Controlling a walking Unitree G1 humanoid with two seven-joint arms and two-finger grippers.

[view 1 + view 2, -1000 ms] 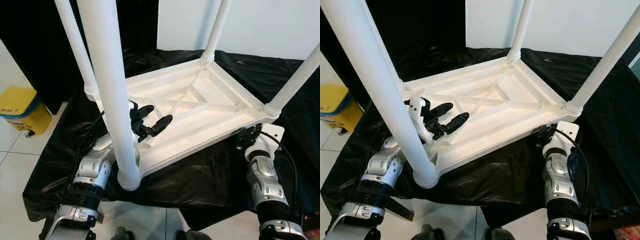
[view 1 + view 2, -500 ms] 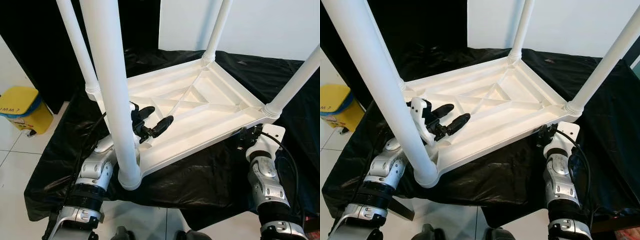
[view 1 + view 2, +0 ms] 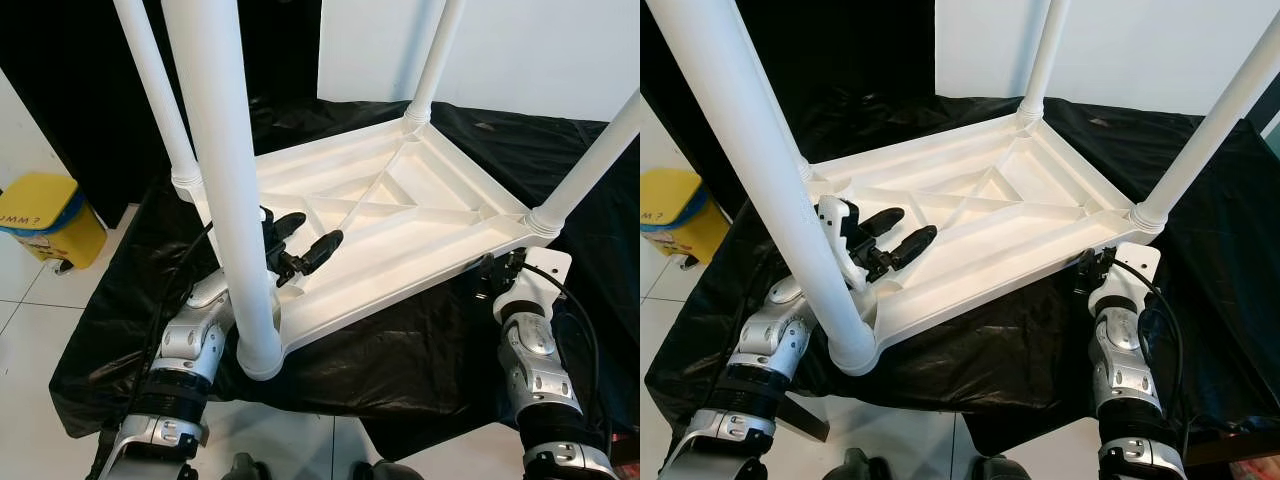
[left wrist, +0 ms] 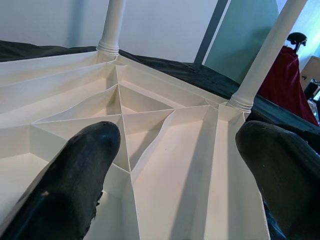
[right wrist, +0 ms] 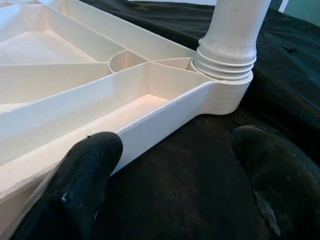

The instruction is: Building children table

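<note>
One white table (image 3: 400, 215) is lying upturned on the black sheet (image 3: 420, 350), four legs (image 3: 225, 180) screwed in; likely light, stiff and slick, best gripped at a rim. The left gripper (image 3: 305, 240) is being held spread above its ribs, the right gripper (image 5: 175, 165) spread beside its corner.
</note>
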